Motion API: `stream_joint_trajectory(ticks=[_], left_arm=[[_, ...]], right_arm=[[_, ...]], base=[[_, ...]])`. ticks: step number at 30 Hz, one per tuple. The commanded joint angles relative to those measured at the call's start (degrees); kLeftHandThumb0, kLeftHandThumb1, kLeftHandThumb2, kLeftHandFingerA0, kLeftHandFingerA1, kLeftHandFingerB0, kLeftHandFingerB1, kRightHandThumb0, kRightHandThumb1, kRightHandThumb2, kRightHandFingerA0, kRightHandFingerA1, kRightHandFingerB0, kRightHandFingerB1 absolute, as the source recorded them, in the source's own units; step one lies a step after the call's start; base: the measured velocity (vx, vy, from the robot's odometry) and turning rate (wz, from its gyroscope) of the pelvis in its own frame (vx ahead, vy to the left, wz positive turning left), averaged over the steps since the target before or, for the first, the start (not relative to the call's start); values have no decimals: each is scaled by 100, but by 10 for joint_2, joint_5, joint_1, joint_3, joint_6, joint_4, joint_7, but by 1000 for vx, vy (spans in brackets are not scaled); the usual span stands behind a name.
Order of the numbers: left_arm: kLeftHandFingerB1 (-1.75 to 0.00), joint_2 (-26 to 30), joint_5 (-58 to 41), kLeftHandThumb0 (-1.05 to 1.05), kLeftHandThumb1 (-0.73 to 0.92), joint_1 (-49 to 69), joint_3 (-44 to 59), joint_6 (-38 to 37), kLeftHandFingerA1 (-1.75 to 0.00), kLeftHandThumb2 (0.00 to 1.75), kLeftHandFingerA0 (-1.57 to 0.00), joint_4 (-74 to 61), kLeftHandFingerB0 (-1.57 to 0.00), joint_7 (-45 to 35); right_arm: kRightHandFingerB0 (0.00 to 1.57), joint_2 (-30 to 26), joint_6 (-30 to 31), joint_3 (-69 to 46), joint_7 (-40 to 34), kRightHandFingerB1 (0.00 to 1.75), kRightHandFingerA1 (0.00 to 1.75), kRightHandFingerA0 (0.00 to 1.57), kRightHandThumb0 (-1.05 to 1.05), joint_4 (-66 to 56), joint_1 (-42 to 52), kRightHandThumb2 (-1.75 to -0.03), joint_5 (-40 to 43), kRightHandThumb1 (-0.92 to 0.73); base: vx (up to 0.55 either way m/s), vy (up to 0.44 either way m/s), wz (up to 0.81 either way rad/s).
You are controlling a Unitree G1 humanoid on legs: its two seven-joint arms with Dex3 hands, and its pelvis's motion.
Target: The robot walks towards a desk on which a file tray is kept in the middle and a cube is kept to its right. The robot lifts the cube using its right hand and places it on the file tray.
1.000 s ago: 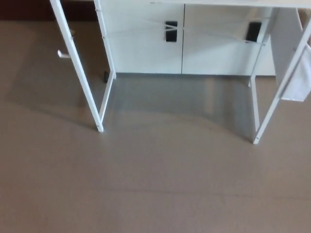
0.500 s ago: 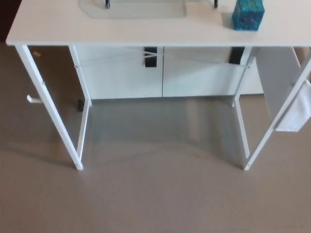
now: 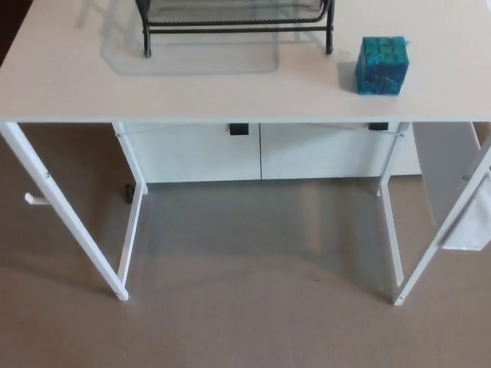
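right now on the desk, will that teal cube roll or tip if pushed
The cube sits flat on the desk, so it would probably slide, not roll. About as wide as tall, it seems unlikely to tip.

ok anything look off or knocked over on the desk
Nothing stands out: the teal cube sits flat on the white desk, apart from and right of the black wire file tray, which stands level. Nothing spilled or damaged shows.
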Motion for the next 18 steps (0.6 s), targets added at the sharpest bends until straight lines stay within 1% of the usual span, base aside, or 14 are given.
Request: stream_joint_trajectory(ticks=[1, 2, 3, 4, 5, 6, 7, 8, 9, 10, 13, 15, 16, 18], left_arm=[[-65, 8, 7, -81, 83, -3, 0, -4, -77, 83, -9, -1, -10, -2], [-65, 9, 7, -81, 83, -5, -1, -3, -77, 83, -9, -1, -10, -2], [-67, 9, 7, -85, 77, -5, -1, -3, -76, 102, -13, 0, -14, -1], [-67, 9, 7, -85, 77, -5, -1, -3, -76, 102, -13, 1, -14, 0], [-64, 10, 7, -88, 62, -5, 0, -2, -69, 115, -8, 1, -13, -4], [-64, 10, 6, -88, 62, -5, 0, -1, -69, 115, -8, 1, -13, -5], [-68, 8, 8, -86, 84, -8, -1, 8, -80, 80, -7, 2, -11, 3], [-68, 8, 8, -86, 84, -8, -1, 8, -80, 80, -7, 2, -11, 3], [-77, 8, 8, -90, 81, -9, 0, 8, -94, 82, -4, 3, -9, 4], [-68, 7, 7, -94, 62, -10, 2, 5, -72, 116, -10, 4, -18, 7], [-61, 9, 7, -81, 64, -8, 1, 1, -67, 116, -6, 1, -10, -2], [-63, 10, 7, -84, 64, -6, 0, -3, -69, 116, -7, 1, -10, -4], [-67, 8, 4, -92, 62, -7, 4, 0, -71, 116, -9, 4, -15, 2], [-62, 8, 1, -87, 63, -6, 8, 1, -68, 114, -5, 1, -12, -1]], right_arm=[[10, -1, 7, -2, 4, 38, 52, 27, -74, 4, -3, -80, -3, -44], [10, 0, 6, -2, 4, 38, 52, 27, -74, 6, -5, -80, -3, -44], [10, 0, 6, -2, 4, 38, 52, 27, -74, 6, -5, -80, -3, -44], [10, 0, 6, -2, 4, 38, 52, 27, -74, 6, -5, -80, -3, -44], [10, 0, 6, -2, 4, 38, 52, 27, -74, 7, -5, -80, -3, -44], [10, 0, 6, -2, 4, 38, 52, 27, -74, 7, -5, -80, -3, -44], [10, 0, 6, -2, 4, 38, 52, 27, -74, 7, -5, -80, -3, -44], [10, 0, 6, -2, 4, 38, 52, 27, -74, 7, -5, -80, -3, -44], [10, 0, 6, -2, 4, 38, 52, 27, -74, 7, -6, -80, -3, -44], [10, 0, 6, -2, 4, 38, 52, 27, -74, 7, -8, -80, -2, -44], [10, 0, 6, -2, 4, 38, 52, 27, -74, 7, -8, -80, -2, -44], [10, 0, 6, -2, 4, 38, 52, 27, -74, 7, -8, -80, -2, -44], [10, 0, 6, -2, 4, 38, 52, 27, -74, 7, -8, -80, -2, -44], [10, 0, 6, -2, 4, 38, 52, 27, -74, 7, -8, -80, -2, -44]], base=[[84, 49, -10], [91, 77, -5], [123, 118, -3], [155, 146, -9], [117, 180, -9], [123, 184, 15], [248, 229, -14], [226, 220, -9], [133, 141, 8], [89, 115, 9], [126, 39, 6], [135, -64, 8], [137, -104, 10], [139, -141, 7]])
